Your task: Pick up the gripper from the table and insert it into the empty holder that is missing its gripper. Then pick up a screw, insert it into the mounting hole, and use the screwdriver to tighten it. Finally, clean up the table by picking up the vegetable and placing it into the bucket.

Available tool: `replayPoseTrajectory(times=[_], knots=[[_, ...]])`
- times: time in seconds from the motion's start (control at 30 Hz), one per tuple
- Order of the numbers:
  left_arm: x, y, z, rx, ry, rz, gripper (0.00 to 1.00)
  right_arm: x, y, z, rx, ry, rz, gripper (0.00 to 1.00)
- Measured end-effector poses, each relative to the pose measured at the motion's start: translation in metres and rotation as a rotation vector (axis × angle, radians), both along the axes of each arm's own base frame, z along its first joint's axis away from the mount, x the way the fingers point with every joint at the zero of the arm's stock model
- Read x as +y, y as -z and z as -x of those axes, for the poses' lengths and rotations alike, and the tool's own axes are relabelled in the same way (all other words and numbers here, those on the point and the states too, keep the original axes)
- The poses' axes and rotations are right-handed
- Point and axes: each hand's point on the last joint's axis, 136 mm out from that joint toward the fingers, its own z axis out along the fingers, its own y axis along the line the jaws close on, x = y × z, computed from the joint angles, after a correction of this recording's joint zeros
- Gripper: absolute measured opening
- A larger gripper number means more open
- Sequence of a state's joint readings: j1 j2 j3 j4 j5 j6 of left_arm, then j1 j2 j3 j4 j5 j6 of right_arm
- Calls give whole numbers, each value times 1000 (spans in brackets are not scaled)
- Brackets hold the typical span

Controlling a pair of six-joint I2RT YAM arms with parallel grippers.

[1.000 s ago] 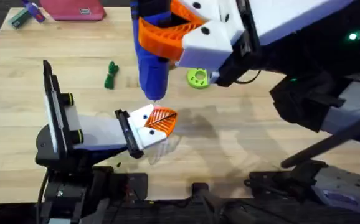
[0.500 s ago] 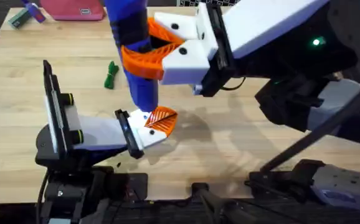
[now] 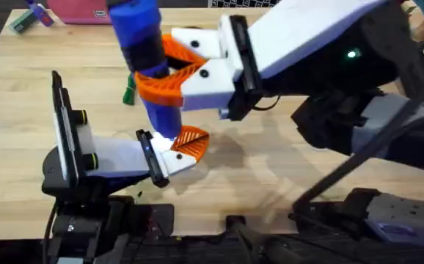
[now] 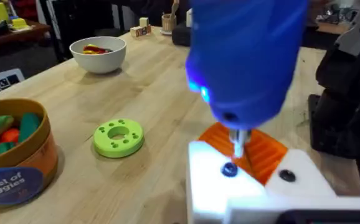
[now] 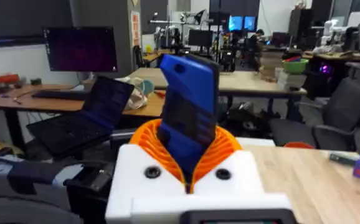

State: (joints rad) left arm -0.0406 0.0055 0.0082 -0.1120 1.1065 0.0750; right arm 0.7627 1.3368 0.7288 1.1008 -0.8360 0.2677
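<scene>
Overhead, right claw (image 3: 174, 73): clenched on the blue cylindrical electric screwdriver with a black section (image 3: 144, 55), orange ribbed pads on both sides of the barrel; arm reaches in from 3 o'clock.
Overhead, screwdriver: upright, slightly tilted, lower end over the white angular plastic fingertip block (image 3: 169, 156) near the middle of the light wooden tabletop (image 3: 271, 169).
Overhead, small orange ribbed wedge-shaped pad (image 3: 191, 141): seated on the white block, at 3 o'clock from the screwdriver's lower end.
Overhead, left arm: lies at 8 o'clock, its pale panel (image 3: 117, 155) leading to the white block.
Overhead, left claw: open or shut cannot be told.
Overhead, small dark green toy vegetable (image 3: 128, 94): on the tabletop at 10 o'clock from the block, partly hidden behind the screwdriver.

Left wrist, screwdriver: thin metal tip (image 4: 236, 144) points down at a dark screw head (image 4: 229, 169) in the white block; a blue light glows on the barrel.
Left wrist, orange pad: just behind the tip, set in the block.
Left wrist, round green disc with holes (image 4: 118, 136): flat on the tabletop, apart from the block.
Left wrist, round orange-brown bucket with a blue mark (image 4: 13, 162): holds coloured toy pieces.
Left wrist, white bowl (image 4: 98, 52): farther back, with red and yellow bits.

Right wrist, right claw: orange pads hug the blue and black barrel between two white fingertip blocks.
</scene>
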Motion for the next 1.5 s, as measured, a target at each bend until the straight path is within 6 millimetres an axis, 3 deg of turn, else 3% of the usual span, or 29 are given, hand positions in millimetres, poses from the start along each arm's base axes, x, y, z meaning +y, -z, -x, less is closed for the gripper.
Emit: replayPoseTrajectory(times=[1.5], knots=[[0, 0, 0, 0, 0, 0, 6, 8, 11, -6, 0, -5, 11, 24]])
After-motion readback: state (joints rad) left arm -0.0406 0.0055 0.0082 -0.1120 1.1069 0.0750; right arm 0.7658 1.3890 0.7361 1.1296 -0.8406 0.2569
